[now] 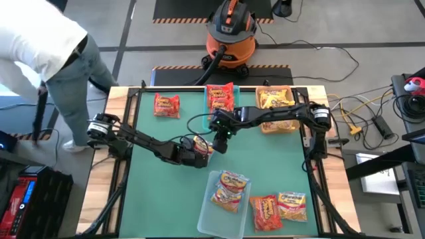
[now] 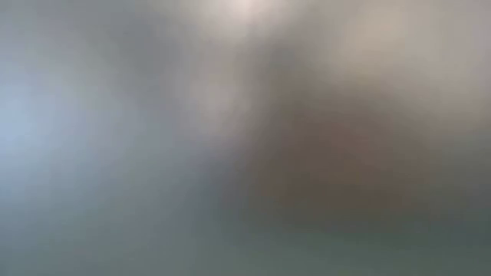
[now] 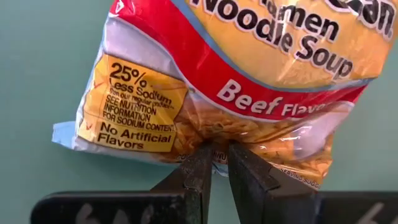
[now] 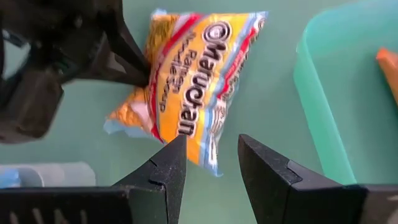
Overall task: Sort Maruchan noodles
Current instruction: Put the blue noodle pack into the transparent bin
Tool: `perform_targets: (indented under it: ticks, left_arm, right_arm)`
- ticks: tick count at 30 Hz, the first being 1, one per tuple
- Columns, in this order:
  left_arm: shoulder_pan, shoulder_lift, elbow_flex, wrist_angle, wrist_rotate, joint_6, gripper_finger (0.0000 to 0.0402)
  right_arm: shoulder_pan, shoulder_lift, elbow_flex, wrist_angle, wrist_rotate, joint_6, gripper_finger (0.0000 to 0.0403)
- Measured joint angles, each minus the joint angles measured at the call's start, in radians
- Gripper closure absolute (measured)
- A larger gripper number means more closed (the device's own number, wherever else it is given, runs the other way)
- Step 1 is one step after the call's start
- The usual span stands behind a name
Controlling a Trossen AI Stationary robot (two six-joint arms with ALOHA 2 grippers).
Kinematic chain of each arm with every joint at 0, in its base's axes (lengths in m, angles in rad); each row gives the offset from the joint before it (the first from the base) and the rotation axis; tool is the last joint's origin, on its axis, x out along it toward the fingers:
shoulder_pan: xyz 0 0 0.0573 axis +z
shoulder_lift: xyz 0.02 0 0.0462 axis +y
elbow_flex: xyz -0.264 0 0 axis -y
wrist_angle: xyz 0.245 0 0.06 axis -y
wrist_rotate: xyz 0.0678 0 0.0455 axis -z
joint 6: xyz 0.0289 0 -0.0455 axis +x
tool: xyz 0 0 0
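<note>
A yellow Maruchan noodle packet [image 3: 249, 74] with a red band [image 1: 204, 147] hangs over the middle of the green mat, with my left gripper shut on it. My right gripper [image 4: 211, 155] hovers open just on the far side of and above that packet [image 4: 193, 87], touching nothing. Red packets lie in the teal bin [image 1: 207, 113], yellow ones in the tan bin [image 1: 275, 126], and yellow-orange ones in the clear bin [image 1: 216, 219]. A red packet [image 1: 166, 105] lies loose at the far left of the mat, and another red one and a yellow one lie at the near right. My left gripper pinches the packet's long side near its middle between its two fingers. The fingers slant down from the table's left side. The packet is tilted beyond the fingertips; whether its other side rests on the mat I cannot tell.
A person [image 1: 46, 60] in white stands at the table's far left corner. An orange shop vacuum [image 1: 229, 33] stands beyond the far edge. Bare green mat [image 1: 159, 199] lies at the near left.
</note>
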Motion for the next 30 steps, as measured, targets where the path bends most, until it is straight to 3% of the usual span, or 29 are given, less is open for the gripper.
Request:
perform_targets:
  ticks: [10,18,30]
  left_arm:
    - [-0.006,0.028,-0.011,0.000,0.014,-0.033,0.0365]
    - [-0.023,0.028,-0.029,0.007,0.019,-0.066,0.0365]
    - [-0.035,0.028,-0.029,0.004,0.027,-0.067,0.0365]
  right_arm:
    - [-0.029,-0.005,0.032,0.016,-0.001,0.034,0.0263]
    - [-0.050,-0.002,0.028,0.021,-0.085,0.110,0.0207]
    - [-0.043,-0.001,-0.066,0.189,-0.079,0.234,0.0149]
